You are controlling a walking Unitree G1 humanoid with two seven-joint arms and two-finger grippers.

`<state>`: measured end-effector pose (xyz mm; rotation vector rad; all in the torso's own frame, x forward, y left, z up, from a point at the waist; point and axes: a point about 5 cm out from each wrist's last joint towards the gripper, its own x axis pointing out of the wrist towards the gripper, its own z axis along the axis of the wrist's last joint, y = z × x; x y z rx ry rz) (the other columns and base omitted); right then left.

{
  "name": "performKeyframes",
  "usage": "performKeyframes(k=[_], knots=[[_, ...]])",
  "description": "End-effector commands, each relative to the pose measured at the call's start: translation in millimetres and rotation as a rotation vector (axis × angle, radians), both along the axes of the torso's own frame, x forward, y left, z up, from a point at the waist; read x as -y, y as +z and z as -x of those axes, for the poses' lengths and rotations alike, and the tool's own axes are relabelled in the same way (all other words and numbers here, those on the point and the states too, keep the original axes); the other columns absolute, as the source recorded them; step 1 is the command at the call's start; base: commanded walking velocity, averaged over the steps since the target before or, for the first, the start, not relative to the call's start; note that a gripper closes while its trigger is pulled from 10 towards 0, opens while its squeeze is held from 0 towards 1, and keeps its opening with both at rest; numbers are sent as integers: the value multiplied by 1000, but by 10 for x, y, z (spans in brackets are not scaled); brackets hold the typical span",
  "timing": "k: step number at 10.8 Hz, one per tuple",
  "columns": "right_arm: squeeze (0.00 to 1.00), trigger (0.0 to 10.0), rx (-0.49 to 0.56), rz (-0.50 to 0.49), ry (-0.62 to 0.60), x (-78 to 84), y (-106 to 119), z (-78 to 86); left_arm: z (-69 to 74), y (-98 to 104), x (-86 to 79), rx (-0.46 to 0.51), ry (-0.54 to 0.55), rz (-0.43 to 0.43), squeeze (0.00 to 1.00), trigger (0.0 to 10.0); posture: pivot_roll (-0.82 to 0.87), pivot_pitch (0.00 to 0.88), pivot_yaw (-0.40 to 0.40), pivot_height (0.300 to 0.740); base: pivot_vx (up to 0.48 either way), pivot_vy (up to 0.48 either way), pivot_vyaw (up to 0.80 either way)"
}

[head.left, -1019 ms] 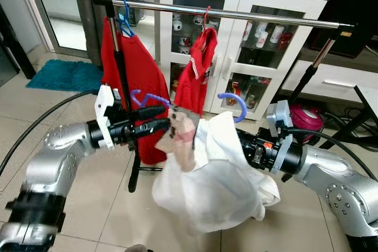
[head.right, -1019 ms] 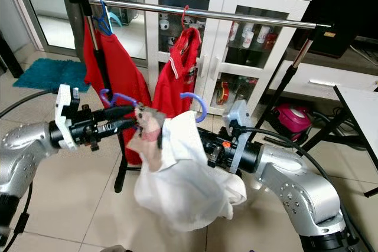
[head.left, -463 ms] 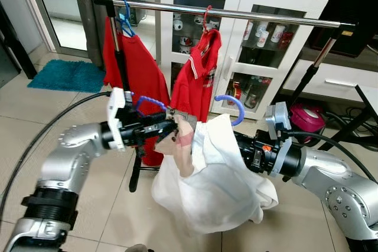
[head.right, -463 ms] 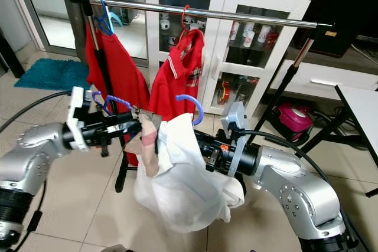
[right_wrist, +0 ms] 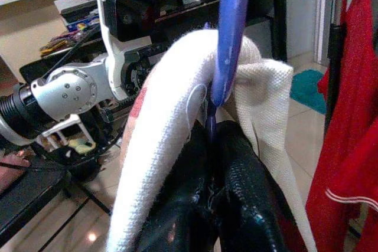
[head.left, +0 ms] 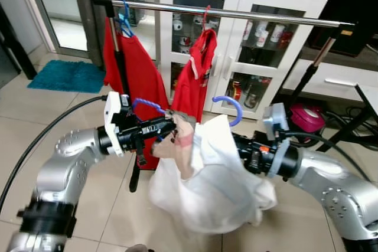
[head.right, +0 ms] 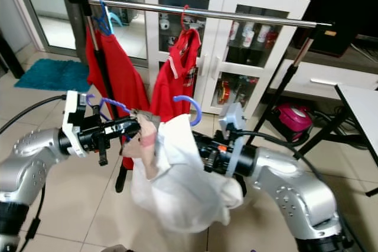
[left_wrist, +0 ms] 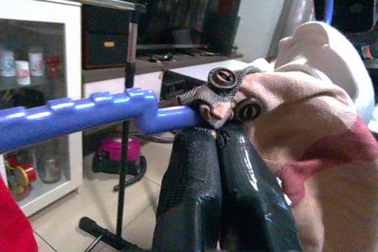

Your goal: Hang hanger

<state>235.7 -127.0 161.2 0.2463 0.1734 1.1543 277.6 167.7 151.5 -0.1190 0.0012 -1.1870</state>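
A blue hanger [head.left: 145, 104] carries a white garment [head.left: 215, 175] with a pinkish buttoned collar [left_wrist: 227, 90]. It is held low in front of me, well below the chrome rail [head.left: 236, 14]. My left gripper [left_wrist: 218, 137] is shut on the collar beside the hanger's left arm, also seen from the head camera as the left gripper [head.left: 167, 127]. My right gripper [right_wrist: 212, 137] is shut on the hanger's stem just under the blue hook [head.left: 228, 103]. From the head camera its fingers are hidden by the cloth. The hook points upward, clear of the rail.
Two red shirts [head.left: 134, 69] [head.left: 196, 72] hang on the rail's left half; its right half is bare. The rack's black post [head.left: 118, 51] stands behind my left gripper. A white glass-door cabinet [head.left: 260, 45] is behind, with a pink appliance [head.left: 305, 116] and cables at right and a teal mat [head.left: 65, 75] at left.
The hanger and garment have drifted a little to the left and slightly down in the head view. My left arm has pulled in closer. My left gripper has closed on the collar; my right grip is unchanged.
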Motion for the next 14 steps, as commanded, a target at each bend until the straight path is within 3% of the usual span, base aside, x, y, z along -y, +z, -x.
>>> performKeyframes(k=[1, 4, 7, 10, 11, 12, 13, 14], knots=[[0, 10000, 16, -7, -4, 5, 57, -33, -3, 97, 40, 25, -2, 30, 0, 0, -95, 0, -52, 740, 0, 0, 0], [0, 10000, 13, 1, 1, 22, 43, -38, -8, 120, 45, 20, 19, 30, 0, 0, -78, 0, -45, 740, 0, 0, 0], [0, 10000, -32, 72, -198, 114, -121, -181, 173, 109, -159, -16, 81, -59, 0, 0, -62, 0, -45, 740, 0, 0, 0], [0, 10000, -24, 84, -247, 181, -107, -253, 165, 89, -272, -4, 194, -110, 0, 0, -56, 0, -55, 740, 0, 0, 0], [0, 10000, -14, 80, -234, 165, -79, -252, 120, 90, -250, 15, 229, -114, 0, 2627, -61, 0, -54, 740, 0, 0, 0], [0, 10000, -7, 72, -228, 154, -52, -249, 63, 73, -210, 26, 252, -113, 0, 10000, -64, 0, -55, 740, 0, 0, 0], [0, 10000, -6, 70, -228, 153, -47, -247, 46, 58, -186, 23, 246, -112, 0, 10000, -64, 0, -57, 740, 0, 0, 0], [0, 10000, -2, 64, -218, 127, -35, -241, -12, 12, -201, 8, 254, -128, 1000, 10000, -68, 0, -56, 740, 0, 0, 0]])
